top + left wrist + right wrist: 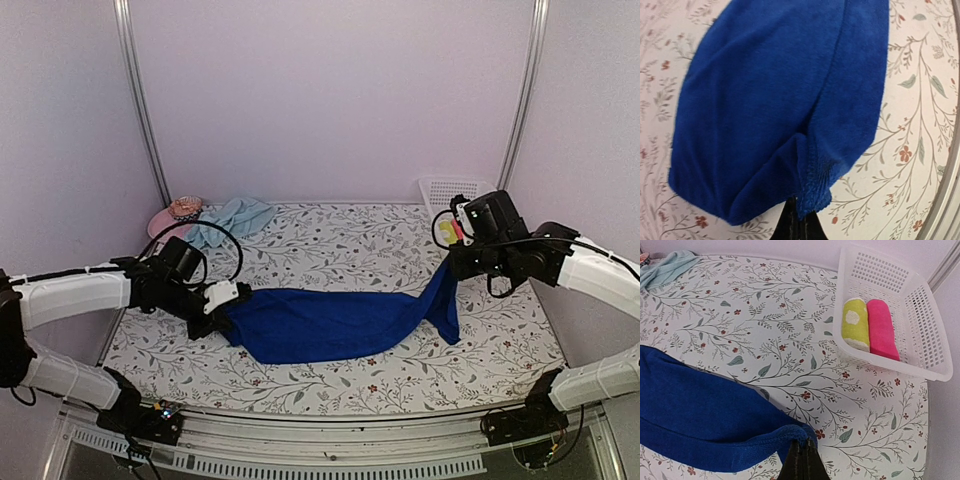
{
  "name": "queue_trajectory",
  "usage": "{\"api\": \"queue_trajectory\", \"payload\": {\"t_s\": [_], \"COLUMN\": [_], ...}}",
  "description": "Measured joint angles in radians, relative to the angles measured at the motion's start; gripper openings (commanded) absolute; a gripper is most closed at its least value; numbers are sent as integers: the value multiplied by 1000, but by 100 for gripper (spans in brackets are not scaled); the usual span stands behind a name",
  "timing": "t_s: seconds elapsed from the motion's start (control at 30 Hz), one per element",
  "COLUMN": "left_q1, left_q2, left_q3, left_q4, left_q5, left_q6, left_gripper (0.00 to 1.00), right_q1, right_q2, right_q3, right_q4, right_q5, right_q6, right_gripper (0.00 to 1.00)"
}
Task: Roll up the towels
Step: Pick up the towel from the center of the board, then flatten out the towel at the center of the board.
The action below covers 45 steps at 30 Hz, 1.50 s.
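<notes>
**Royal blue towel held at both ends by closed grippers.** The left gripper (799, 226) has its jaws clamped on a stitched corner of the royal blue towel (330, 322). In the left wrist view the cloth fans out directly ahead of the jaws and fills most of the frame, with the floral table (330, 245) showing on either side.

The right gripper (801, 459) has its jaws pinched on the hemmed edge at the towel's opposite end and holds that end raised (in the overhead view the cloth hangs down from the jaws). From these jaws the towel runs away to the left. Between the two grippers it lies on the table as a long band.

Ahead and to the right of the right jaws stands a white perforated basket (890, 275). It holds a yellow-green roll (856, 322) and a pink roll (882, 329), side by side and touching.

The aqua towel (232, 218) lies crumpled far ahead and to the left of the right jaws. It is well apart from both grippers and just beside a pink hat (175, 212).
</notes>
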State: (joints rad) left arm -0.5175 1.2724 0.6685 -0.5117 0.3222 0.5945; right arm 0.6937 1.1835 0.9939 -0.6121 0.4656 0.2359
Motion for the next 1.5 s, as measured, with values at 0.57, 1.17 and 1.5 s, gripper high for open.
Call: {"api": "queue_trajectory", "payload": {"t_s": [0.57, 1.17, 1.5], "left_q1": [163, 164, 248], "left_q2": [-403, -527, 26], "left_q3": [231, 324, 170], "left_q4": [-5, -114, 124], "left_q5": [-519, -540, -567], "left_q6": [60, 106, 150], "left_gripper": [0, 0, 0], "right_q1": [0, -2, -173], "right_q2": [-327, -325, 276], "right_q3": [43, 125, 105], "right_q4": [-5, 44, 253], "right_q5": [-299, -220, -125], "right_q6": [-402, -476, -483], "right_gripper": [1, 1, 1]}}
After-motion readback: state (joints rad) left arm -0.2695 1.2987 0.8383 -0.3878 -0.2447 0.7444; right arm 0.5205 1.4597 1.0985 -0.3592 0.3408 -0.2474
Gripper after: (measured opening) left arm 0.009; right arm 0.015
